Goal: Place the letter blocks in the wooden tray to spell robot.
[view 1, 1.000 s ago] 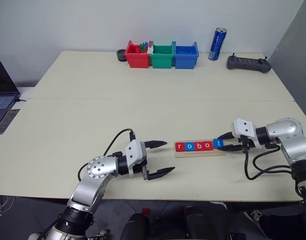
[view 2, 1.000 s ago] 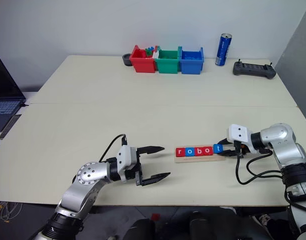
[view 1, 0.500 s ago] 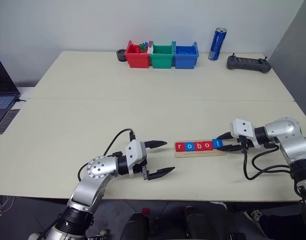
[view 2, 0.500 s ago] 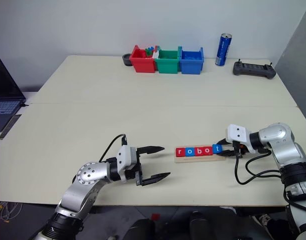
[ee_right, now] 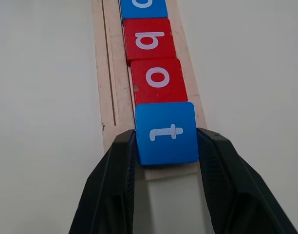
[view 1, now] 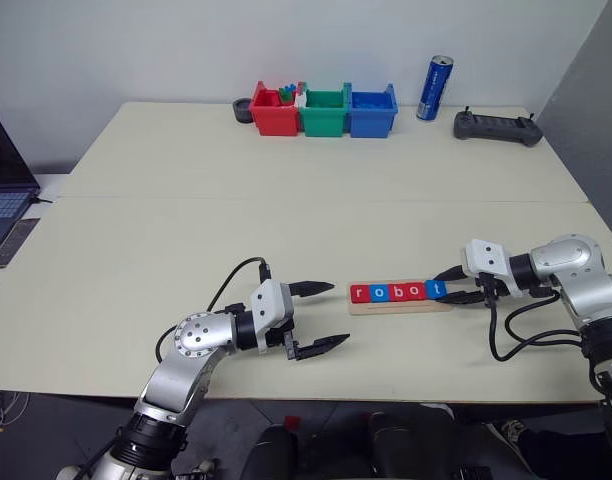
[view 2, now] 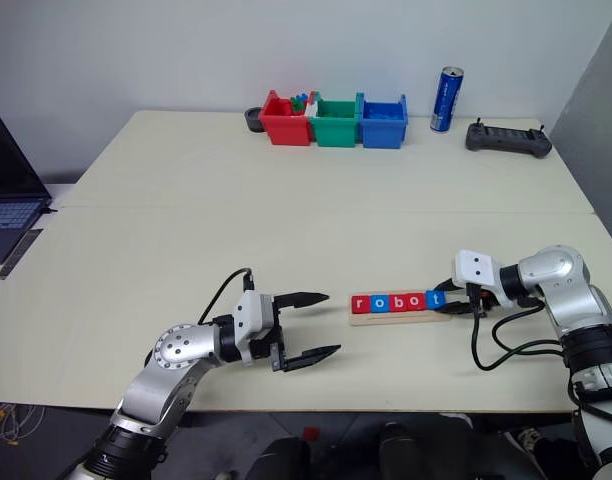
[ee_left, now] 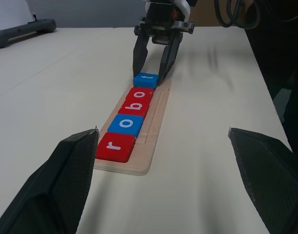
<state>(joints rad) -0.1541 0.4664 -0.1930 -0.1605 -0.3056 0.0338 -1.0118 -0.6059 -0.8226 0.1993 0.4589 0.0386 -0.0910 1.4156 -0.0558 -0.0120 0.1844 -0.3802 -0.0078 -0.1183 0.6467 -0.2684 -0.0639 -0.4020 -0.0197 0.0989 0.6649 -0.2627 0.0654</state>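
Black fingers of the right pincer (ee_right: 166,195) are seen pressed against both sides of the blue "t" block (ee_right: 167,132), so that tile is held in a narrow grip at the tray's right end. The block is seated flat against the red "o" block (ee_right: 158,79), in line with the rest. Ahead of it, a red "b" block (ee_left: 138,94), a blue "o" block (ee_left: 125,123) and a red "r" block (ee_left: 115,146) are laid in order in the wooden tray (ee_left: 156,127), which lies on the pale worktop (view 1: 316,220) between the two arms. The word is judged complete; only release and withdrawal appear to be left. The left pincer (view 1: 318,317) is held wide open and empty, just beside the tray's left end.
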